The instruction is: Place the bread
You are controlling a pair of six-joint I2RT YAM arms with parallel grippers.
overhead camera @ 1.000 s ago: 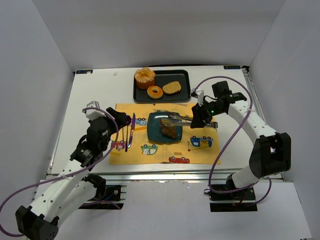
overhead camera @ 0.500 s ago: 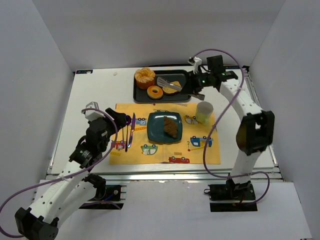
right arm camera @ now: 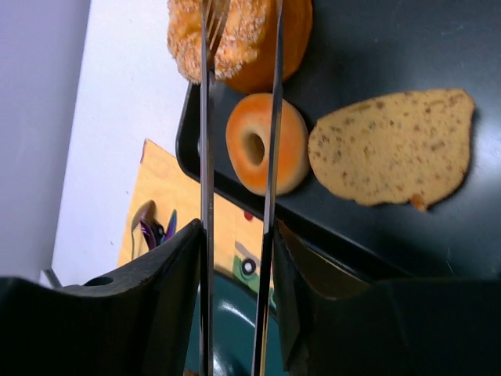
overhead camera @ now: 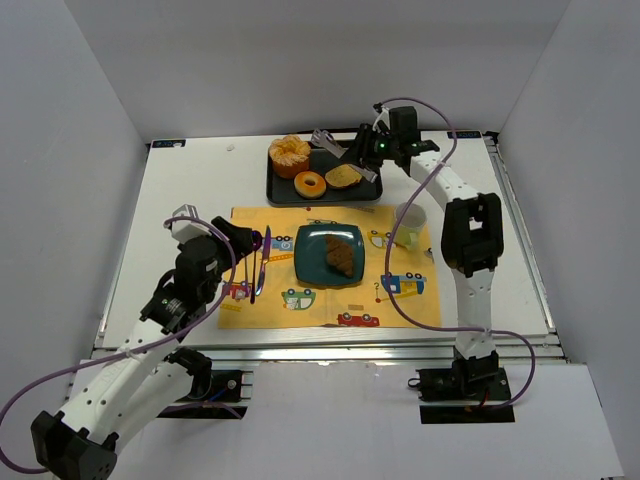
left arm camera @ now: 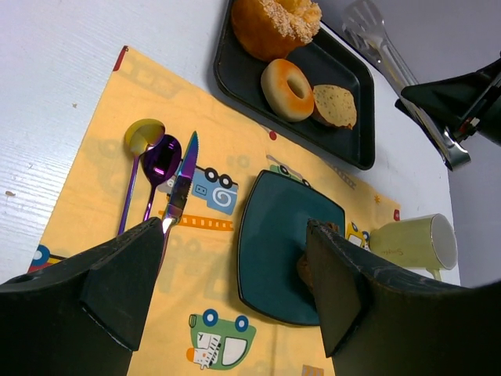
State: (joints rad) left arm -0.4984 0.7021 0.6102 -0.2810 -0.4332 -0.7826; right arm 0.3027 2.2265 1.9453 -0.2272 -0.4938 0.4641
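Seen from above, the right gripper (overhead camera: 372,150) reaches to the upper middle of the frame, over the right end of the black tray (overhead camera: 320,200). Its jaws are pressed in on the handles of a pair of metal tongs (overhead camera: 328,143). The two tong arms stand a little apart with nothing held between them. In the right wrist view the arms run up the frame past the ring doughnut (right arm camera: 264,145) and end over the big sugar-crusted bun (right arm camera: 243,39) at the top; whether they touch it cannot be told. The seeded slice of bread (right arm camera: 391,149) lies flat on the tray floor at the right of that frame, just beside the doughnut and clear of the tongs.

A darker piece of bread (overhead camera: 341,254) rests on the teal square plate (overhead camera: 308,265) in the middle of the yellow placemat (overhead camera: 262,305), toward the plate's right side. A pale green mug (overhead camera: 410,222) sits just right of the plate.

The left gripper (overhead camera: 243,240) hangs above the left part of the placemat, its jaws wide open and holding nothing. Its wrist camera looks down on a yellow spoon (left arm camera: 143,135), a purple spoon (left arm camera: 162,157) and a purple knife (left arm camera: 182,182) lying side by side left of the plate. Everything stands on the white counter (overhead camera: 180,190)
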